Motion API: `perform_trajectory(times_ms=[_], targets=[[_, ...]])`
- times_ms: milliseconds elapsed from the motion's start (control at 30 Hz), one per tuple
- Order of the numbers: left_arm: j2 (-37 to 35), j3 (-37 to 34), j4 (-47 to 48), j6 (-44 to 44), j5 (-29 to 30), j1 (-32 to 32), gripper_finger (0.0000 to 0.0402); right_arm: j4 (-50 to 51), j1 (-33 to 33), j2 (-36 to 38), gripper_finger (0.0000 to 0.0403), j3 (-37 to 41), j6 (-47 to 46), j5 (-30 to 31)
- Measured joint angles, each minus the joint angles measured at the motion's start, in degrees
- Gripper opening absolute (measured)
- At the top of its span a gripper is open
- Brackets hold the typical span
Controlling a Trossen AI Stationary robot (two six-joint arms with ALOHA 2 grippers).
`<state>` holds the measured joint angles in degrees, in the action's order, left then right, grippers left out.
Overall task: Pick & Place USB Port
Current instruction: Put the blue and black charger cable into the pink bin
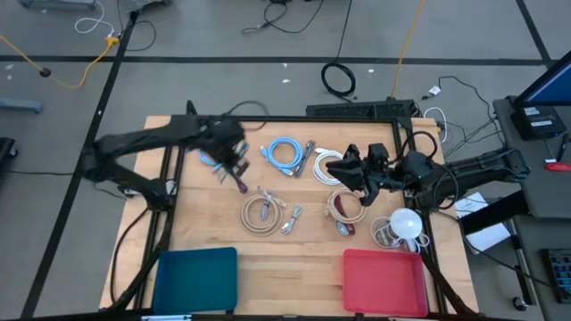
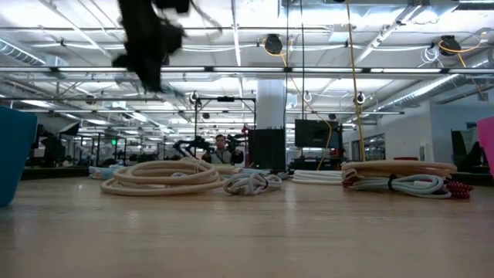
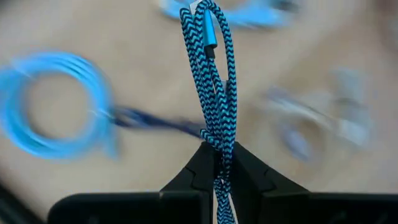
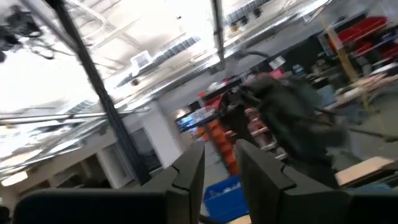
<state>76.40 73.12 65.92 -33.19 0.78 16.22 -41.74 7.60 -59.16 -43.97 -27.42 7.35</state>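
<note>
Blue and black braided USB cable (image 3: 214, 93) hangs folded from the left gripper (image 3: 217, 163), whose two dark fingers are pressed together on it; a metal plug shows near the top of the loop. In the high view this left gripper (image 1: 234, 160) is above the back left part of the light wooden table (image 1: 294, 263), just beside a light blue coiled cable (image 1: 285, 153) that lies on the wood. The right gripper (image 1: 337, 167) is held over the back right part of the table, near a white coiled cable (image 1: 323, 164), and its fingers (image 4: 189, 168) stand a little apart with nothing between them. Two beige coiled cables (image 1: 260, 214) (image 1: 343, 207) lie in the middle of the table. A dark teal rectangular bin (image 1: 196, 278) sits at the front left and a red rectangular bin (image 1: 384, 278) at the front right, well apart from each other.
</note>
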Motion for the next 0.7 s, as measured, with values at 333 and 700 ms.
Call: perform_trajectory(times_ms=[333,700], targets=[[-9.08,0.09,0.40,-48.80,12.95,-45.60,0.0024,0.93,0.02,0.00,0.0084,0.00,-5.43,-10.20],[13.55,0.04,1.11,-67.82,10.75,-65.36,0.0024,2.38,0.02,-0.02,0.0084,0.00,-8.60,-16.69]])
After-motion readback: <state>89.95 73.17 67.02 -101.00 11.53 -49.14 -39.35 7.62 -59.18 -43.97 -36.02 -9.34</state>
